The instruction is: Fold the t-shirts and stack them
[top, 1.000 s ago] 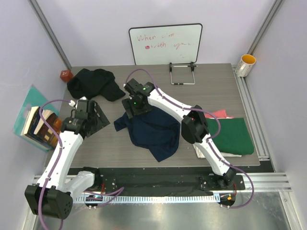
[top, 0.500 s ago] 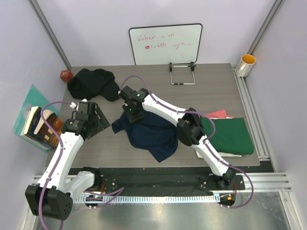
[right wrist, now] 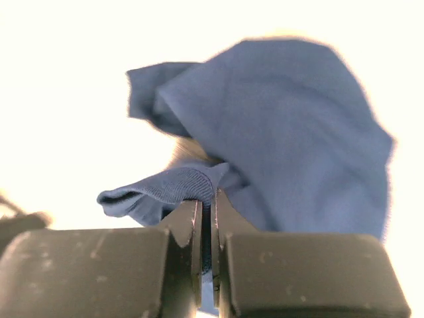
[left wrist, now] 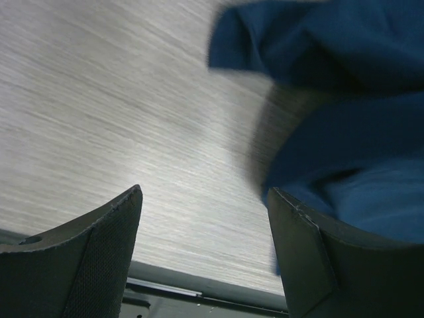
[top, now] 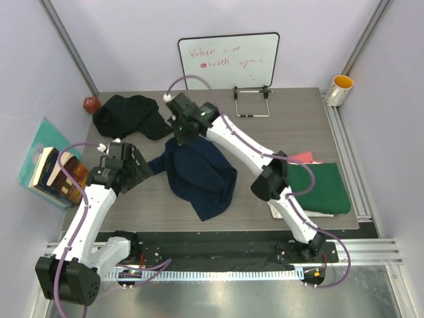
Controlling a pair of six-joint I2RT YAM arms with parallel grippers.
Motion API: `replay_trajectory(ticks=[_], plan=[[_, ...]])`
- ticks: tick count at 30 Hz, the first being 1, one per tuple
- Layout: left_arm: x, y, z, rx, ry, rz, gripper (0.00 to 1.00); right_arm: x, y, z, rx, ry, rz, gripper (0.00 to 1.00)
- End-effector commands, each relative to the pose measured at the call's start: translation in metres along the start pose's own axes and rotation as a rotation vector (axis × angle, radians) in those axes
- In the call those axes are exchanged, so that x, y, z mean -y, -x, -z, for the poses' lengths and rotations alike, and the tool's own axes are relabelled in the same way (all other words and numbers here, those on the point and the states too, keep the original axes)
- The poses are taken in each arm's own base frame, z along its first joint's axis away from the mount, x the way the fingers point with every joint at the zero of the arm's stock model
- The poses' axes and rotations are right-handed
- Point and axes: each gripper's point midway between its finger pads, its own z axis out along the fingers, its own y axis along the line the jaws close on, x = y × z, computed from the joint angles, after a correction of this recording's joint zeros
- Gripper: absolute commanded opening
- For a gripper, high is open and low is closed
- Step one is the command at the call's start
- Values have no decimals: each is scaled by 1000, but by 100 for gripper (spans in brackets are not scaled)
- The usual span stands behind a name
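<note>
A crumpled navy t-shirt (top: 202, 177) lies mid-table. My right gripper (top: 180, 137) is shut on a ribbed edge of it at its far side, and the cloth is pinched between the fingers (right wrist: 189, 222) in the right wrist view, where the navy t-shirt (right wrist: 291, 132) hangs beyond them. My left gripper (top: 142, 167) stands open just left of the shirt's near-left corner. Its fingers (left wrist: 99, 252) hold nothing, and the navy t-shirt (left wrist: 351, 139) lies ahead to the right of them. A black t-shirt (top: 129, 116) is heaped at the back left. A folded dark green t-shirt (top: 321, 189) tops a cream-white one (top: 285, 212) and a pink-red one (top: 303, 157) at the right.
A whiteboard (top: 228, 61) leans against the back wall, with a wire stand (top: 252, 101) in front of it. A yellow-lined mug (top: 340, 89) sits off the table's back right corner, a red object (top: 91, 104) at the back left, and books (top: 53, 173) past the left edge.
My right gripper has shut on the navy shirt's edge and pulled it toward the back of the table. The shirt has shifted left. The left gripper has barely moved.
</note>
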Motion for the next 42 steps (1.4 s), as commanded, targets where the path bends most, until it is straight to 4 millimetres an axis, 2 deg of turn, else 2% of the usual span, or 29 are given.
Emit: replay_trajectory(ticks=[1,2,4,5,7,8,10,11,14,15,18,21,26,29,30,31,36,39,42], plan=[[19,17,-2,45,-70,30,77,-12,131,213,559,201,-46,1],[21,18,-2,44,-81,30,77,-10,145,229,632,216,-53,1],[29,20,-2,41,-110,31,77,-1,160,274,741,232,-71,1],[32,21,-2,40,-123,29,77,11,171,313,834,236,-90,1],[37,24,-2,41,-139,30,77,23,181,354,921,268,-149,1],[38,24,-2,40,-143,25,77,35,187,393,1000,317,-151,1],[41,26,-3,36,-151,22,77,48,191,426,1056,388,-221,1],[42,26,-3,34,-151,21,77,59,192,458,1124,429,-217,1],[41,23,-6,21,-147,34,77,69,191,482,1160,481,-232,1],[41,22,-6,19,-148,38,77,69,190,481,1152,489,-230,1],[42,18,-7,10,-159,48,77,70,186,452,1064,509,-254,1],[39,13,-9,-1,-155,49,77,71,184,411,948,532,-292,1],[36,4,-14,-20,-153,58,77,70,183,381,841,551,-315,1],[33,-3,-22,-35,-141,65,77,64,182,370,790,590,-335,1],[36,-6,-23,-52,-161,67,78,60,182,368,779,604,-345,1],[37,-6,-24,-52,-161,67,78,46,180,361,752,636,-328,1],[40,-7,-36,-70,-157,62,77,16,179,354,726,696,-295,1],[43,-6,-43,-82,-151,53,78,4,185,374,762,770,-273,1],[48,0,-47,-76,-149,44,78,0,188,389,789,805,-280,1]])
